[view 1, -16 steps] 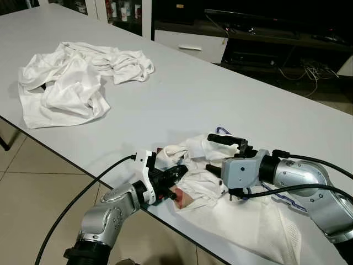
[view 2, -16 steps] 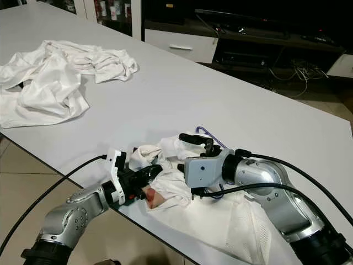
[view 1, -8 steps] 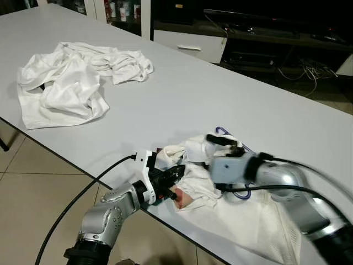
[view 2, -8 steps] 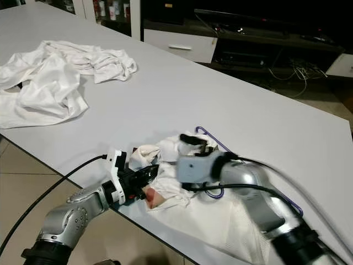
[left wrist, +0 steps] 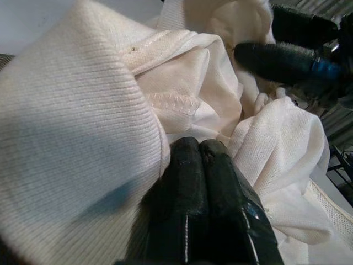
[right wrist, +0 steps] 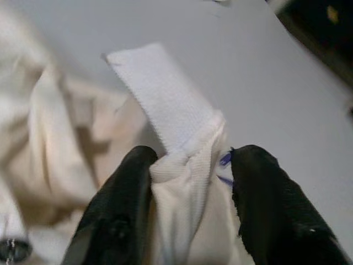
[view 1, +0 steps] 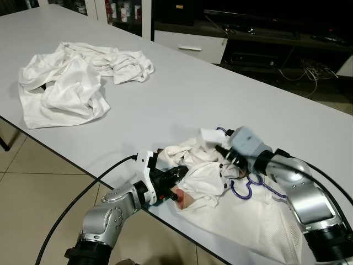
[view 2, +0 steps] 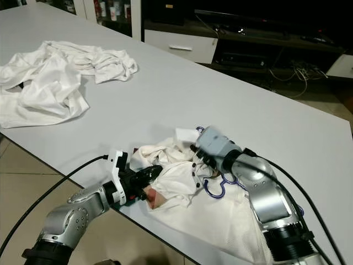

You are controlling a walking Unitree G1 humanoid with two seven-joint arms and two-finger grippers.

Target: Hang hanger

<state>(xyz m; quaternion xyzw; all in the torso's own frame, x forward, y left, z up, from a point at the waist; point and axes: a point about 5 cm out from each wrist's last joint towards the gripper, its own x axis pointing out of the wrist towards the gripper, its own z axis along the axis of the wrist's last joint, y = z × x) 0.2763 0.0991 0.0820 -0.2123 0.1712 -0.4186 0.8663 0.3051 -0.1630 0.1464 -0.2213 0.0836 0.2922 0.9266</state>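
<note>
One purple hanger (view 1: 246,186) lay on the grey worktop (view 1: 187,94) near its front edge, its hook curled on top of a white garment (view 1: 242,212) and the rest of its wire partly hidden by the right arm, so that the hook and some stretches of wire could be seen. The garment was bunched up beside the hook toward the robot's left, and spread flat from the hook toward the robot's right along the worktop's edge. The right tool (view 1: 231,143) sat just beside the hanger's hook, at the bunched part of the garment; in the right wrist view its two black fingers (right wrist: 126,221) stood apart with a fold of white cloth and a flat white strip pushed up between them, and a bit of purple wire showed against the inner side of one finger. Whether those fingers were pressing the fold or merely straddling it could not be told. The left tool (view 1: 175,175) was on the far side of the bunch from the hanger, at the worktop's front edge, and its fingers (left wrist: 207,204) were pressed together on a ribbed edge of the garment. A small reddish patch (view 1: 180,200) showed at the cloth just below that grip. Well away from the hanger, toward the far left of the worktop, lay a second heap of crumpled white clothes (view 1: 74,80).
</note>
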